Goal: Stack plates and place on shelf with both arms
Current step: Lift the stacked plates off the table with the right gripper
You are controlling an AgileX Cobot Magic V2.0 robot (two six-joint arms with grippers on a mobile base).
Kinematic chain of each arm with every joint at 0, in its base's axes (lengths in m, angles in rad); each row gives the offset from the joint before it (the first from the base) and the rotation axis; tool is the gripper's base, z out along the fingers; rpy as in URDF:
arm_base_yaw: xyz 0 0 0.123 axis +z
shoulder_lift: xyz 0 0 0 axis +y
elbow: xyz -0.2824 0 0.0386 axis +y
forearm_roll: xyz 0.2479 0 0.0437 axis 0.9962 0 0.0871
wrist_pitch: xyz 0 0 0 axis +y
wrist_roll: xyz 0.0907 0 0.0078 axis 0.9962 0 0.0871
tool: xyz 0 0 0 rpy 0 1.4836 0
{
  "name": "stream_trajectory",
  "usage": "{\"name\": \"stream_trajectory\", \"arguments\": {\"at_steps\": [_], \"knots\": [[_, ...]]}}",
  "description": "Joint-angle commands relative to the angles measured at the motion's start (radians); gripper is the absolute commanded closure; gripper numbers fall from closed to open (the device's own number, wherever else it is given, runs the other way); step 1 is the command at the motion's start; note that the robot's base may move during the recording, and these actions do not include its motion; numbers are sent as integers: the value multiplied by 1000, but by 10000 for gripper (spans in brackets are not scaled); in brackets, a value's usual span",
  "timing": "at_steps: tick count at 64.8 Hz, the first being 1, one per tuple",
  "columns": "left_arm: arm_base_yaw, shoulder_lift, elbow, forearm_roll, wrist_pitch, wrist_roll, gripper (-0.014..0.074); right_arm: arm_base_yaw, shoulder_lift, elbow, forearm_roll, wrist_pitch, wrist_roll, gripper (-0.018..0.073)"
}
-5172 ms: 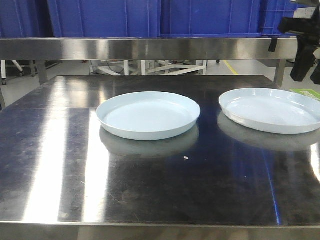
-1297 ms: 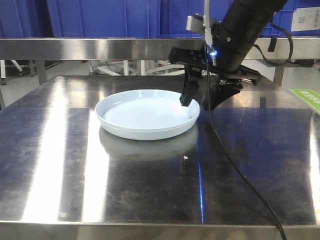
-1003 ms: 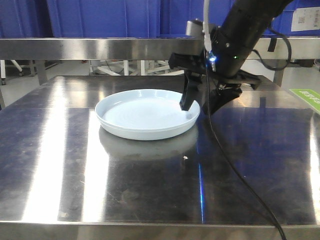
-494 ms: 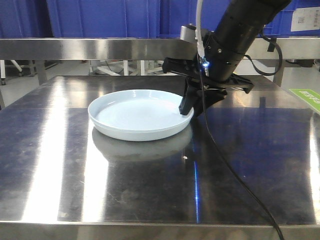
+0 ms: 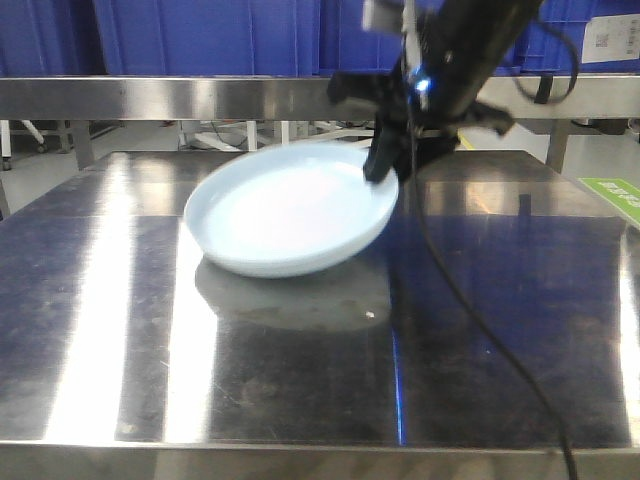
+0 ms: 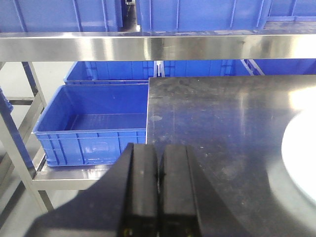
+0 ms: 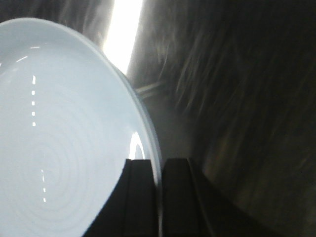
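2 plates [image 5: 290, 215] read as 1, blurred, tilted; right fingers [image 7: 139, 197] pinch rim; left fingers [image 6: 144, 187] pressed together, empty.

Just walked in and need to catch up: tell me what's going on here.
The right end effector is shut on the rim of a pale light-blue round plastic plate, holding it tilted, its gripped side raised above the shiny steel tabletop. Whether a second plate sits under it is unclear. The left end effector is shut, holding nothing, over the table's edge.
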Motion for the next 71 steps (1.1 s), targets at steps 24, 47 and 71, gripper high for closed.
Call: {"name": "stream_trajectory", "arguments": {"at_steps": [24,47,71], "knots": [[0,-3,-30,-8,-80,-3,514,-84,-342,298,-58,-562,-15,503],[0,-3,-30,-8,-80,-3,514,-222,-665,645,-171,-656,-15,503],[0,-3,-30,-8,-80,-3,514,-222,-992,901,-185,-674,-15,503]]}}
